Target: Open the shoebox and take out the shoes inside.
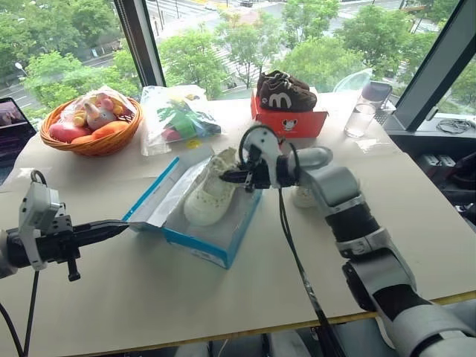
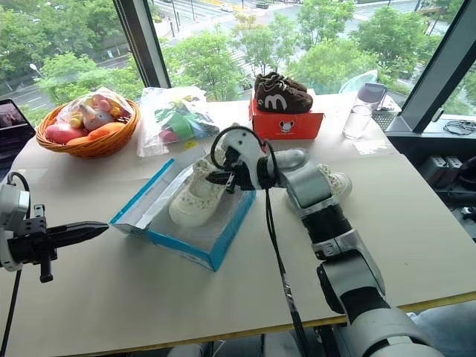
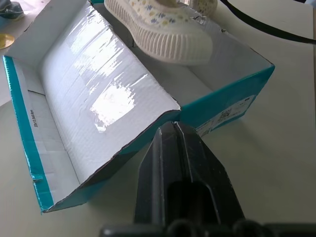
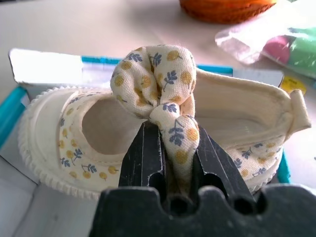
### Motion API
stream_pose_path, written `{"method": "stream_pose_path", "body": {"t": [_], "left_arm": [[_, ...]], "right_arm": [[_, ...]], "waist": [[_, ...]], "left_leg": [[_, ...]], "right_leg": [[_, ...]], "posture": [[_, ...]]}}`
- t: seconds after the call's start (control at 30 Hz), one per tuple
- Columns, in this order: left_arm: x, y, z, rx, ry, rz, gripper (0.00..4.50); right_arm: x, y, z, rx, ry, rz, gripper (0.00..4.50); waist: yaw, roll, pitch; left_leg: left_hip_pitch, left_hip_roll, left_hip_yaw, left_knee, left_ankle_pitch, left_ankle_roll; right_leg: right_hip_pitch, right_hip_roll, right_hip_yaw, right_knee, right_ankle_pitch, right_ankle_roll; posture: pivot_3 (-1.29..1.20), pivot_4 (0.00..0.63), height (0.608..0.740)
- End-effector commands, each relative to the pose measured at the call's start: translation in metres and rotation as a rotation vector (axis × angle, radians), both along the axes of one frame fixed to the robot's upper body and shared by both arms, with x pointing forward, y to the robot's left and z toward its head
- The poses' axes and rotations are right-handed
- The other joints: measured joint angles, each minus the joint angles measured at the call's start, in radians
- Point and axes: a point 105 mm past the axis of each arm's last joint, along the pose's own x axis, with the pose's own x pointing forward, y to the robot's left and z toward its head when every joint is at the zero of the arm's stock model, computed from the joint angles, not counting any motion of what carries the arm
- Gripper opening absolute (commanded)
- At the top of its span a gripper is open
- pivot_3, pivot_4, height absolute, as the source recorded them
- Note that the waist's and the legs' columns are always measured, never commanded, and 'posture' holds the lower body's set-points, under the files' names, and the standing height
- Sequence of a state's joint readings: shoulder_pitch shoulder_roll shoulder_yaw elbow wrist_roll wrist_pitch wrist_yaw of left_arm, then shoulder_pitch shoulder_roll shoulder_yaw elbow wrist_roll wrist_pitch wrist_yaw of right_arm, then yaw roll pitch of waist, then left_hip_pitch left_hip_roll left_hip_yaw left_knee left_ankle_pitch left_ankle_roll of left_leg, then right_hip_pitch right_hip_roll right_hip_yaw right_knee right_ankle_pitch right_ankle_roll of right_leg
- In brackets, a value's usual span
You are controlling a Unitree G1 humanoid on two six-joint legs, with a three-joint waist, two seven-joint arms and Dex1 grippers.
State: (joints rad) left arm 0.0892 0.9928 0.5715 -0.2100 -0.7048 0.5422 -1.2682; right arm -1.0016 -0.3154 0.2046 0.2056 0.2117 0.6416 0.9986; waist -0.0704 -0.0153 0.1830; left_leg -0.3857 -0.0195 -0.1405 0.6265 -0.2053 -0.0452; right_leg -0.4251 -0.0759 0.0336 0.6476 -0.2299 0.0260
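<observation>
Pinching a cream shoe by its floral bow, the right end effector holds it over the open shoebox.

Above the table, the left end effector, fingers pressed together, hovers just beside the box's flap; the second shoe lies behind the right arm.

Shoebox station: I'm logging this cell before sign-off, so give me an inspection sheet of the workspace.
Surface: pale table.
Job's things: blue shoebox open; one cream shoe over it, the other shoe on the table.
Clutter: fruit basket, plastic bag, red box bearing brown shoes, glass.
Grippers: right gripper pinches the shoe's strap; left gripper shut, empty.
Cables: black cable along the right arm.
Surroundings: windows, trees outside.
</observation>
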Motion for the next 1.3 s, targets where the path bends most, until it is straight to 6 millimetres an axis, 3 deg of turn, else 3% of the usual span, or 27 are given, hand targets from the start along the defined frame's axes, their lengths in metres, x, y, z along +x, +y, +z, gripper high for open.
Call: {"method": "stream_pose_path", "body": {"t": [0.03,0.13,0.3,0.43,0.63,0.83,0.93,1.1,1.3], "left_arm": [[0.0,0.002,0.01,0.033,-0.041,0.001,0.0],[0.0,0.002,0.011,0.033,-0.04,-0.001,0.0],[-0.001,0.001,0.011,0.035,-0.039,-0.005,0.0],[-0.001,-0.004,0.016,0.011,-0.055,-0.024,0.0],[-0.003,-0.013,0.025,-0.005,-0.077,-0.062,0.0],[0.001,-0.015,0.03,-0.034,-0.095,-0.073,0.0],[0.002,-0.015,0.033,-0.058,-0.112,-0.076,0.0],[0.004,-0.017,0.031,-0.071,-0.125,-0.087,0.0],[0.006,-0.02,0.029,-0.082,-0.128,-0.095,0.0]], "right_arm": [[-0.011,0.001,0.02,0.063,-0.033,0.036,0.13],[-0.016,0.002,0.022,0.068,-0.037,0.046,0.13],[-0.026,-0.013,0.062,0.191,-0.065,0.04,0.13],[-0.039,-0.051,0.098,0.287,-0.134,-0.046,0.13],[-0.045,-0.105,0.119,0.356,-0.176,-0.303,0.13],[-0.041,-0.18,0.109,0.348,-0.152,-0.722,0.13],[-0.047,-0.206,0.1,0.336,-0.125,-0.839,0.13],[-0.053,-0.244,0.055,0.21,0.002,-1.013,0.13],[-0.054,-0.262,-0.002,0.08,0.146,-1.099,0.13]], "waist": [[0.0,0.0,0.0],[0.0,0.0,0.0],[0.001,0.0,0.0],[0.01,0.0,0.0],[0.012,0.0,0.0],[0.012,0.0,0.0],[0.013,0.0,0.001],[0.013,0.0,0.0],[0.011,0.0,0.001]], "left_leg": [[0.0,0.0,0.0,0.0,0.0,0.0],[0.0,0.0,0.0,0.0,0.0,0.0],[-0.001,0.0,0.0,0.0,0.0,0.0],[-0.001,0.0,0.0,0.0,0.0,0.0],[-0.001,0.0,0.0,0.0,0.0,0.0],[-0.001,0.0,0.003,0.0,0.0,0.0],[-0.001,0.0,0.004,0.0,0.0,0.0],[0.0,0.0,0.005,0.0,0.0,0.001],[0.001,0.0,0.007,0.0,0.0,0.001]], "right_leg": [[0.0,0.0,0.0,0.0,0.0,0.0],[0.0,0.0,0.0,0.0,0.0,0.0],[-0.001,0.0,0.0,0.0,0.0,0.0],[-0.001,0.0,0.0,0.0,0.0,0.0],[0.0,0.0,0.0,0.0,-0.001,0.002],[0.0,0.0,0.002,0.0,-0.002,0.002],[0.0,0.0,0.002,0.0,-0.003,0.005],[0.0,0.0,0.004,-0.001,-0.003,0.005],[0.002,0.0,0.005,-0.001,-0.003,0.005]], "posture": [[0.0,0.15,0.74],[0.0,0.15,0.74],[0.0,0.15,0.74],[0.0,0.15,0.74],[0.0,0.15,0.74],[0.0,0.15,0.74],[0.0,0.15,0.74],[0.0,0.15,0.74],[0.0,0.15,0.74]]}}
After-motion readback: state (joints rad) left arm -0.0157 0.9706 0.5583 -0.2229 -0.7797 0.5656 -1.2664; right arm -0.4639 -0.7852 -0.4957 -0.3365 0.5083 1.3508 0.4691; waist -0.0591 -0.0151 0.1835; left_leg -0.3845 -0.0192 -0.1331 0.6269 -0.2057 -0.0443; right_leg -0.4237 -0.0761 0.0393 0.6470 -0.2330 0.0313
